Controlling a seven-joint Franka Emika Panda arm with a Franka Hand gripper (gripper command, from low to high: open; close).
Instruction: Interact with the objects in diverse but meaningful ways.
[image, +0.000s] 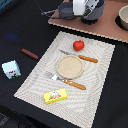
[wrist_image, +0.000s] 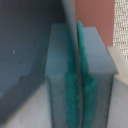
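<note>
Claw fills the wrist view: two grey fingers with teal pads pressed together, only a thin seam between, the grey pot held by its rim. Behind them the blurred grey pot, a strip of reddish board and a bit of woven mat; no other toys visible there. Exterior view shows the rest: arm sits over the brown board at the top, claw itself hidden under the wrist there. Bowl on the board at the exterior view's right edge, cream, partly cut off. On the pale mat: tomato, red and round with a green top, just beside the knife; plate in the middle between knife and fork; butter, a yellow box, near the mat's lower edge. Off the mat on black cloth: sausage, a brown-red stick, and milk, a pale carton with green marks, at the exterior view's left.
</note>
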